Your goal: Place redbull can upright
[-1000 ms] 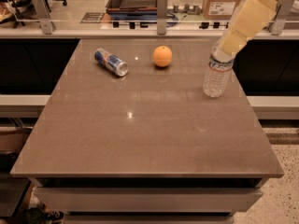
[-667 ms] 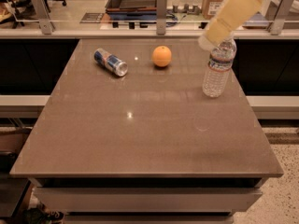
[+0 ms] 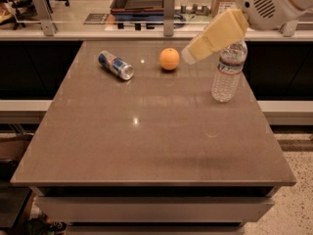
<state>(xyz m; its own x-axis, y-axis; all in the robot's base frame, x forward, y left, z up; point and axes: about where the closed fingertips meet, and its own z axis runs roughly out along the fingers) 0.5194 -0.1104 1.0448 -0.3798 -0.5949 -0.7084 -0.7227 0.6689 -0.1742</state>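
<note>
The can [image 3: 116,65] lay on its side on the worktop [image 3: 146,136], out toward 11 o'clock from the middle, well short of the far edge. Its length ran slantwise, the silver end facing about 4 o'clock and the blue end toward 10 o'clock, with the red mark showing on the side. An orange [image 3: 169,58] sat near it at roughly 12 o'clock, apart from the can and not touching it. A clear water bottle [image 3: 229,72] stood upright at about 2 o'clock, close to the right edge. The tool [image 3: 192,51], pale yellow, reached in from the white arm housing [image 3: 266,4] at the upper right and slanted down toward 8 o'clock. Its tip hung in the air just at 3 o'clock of the orange, between orange and bottle, crossing in front of the bottle's top. It held nothing, and was well apart from the can. Whether it was wide or narrow I could not tell.
</note>
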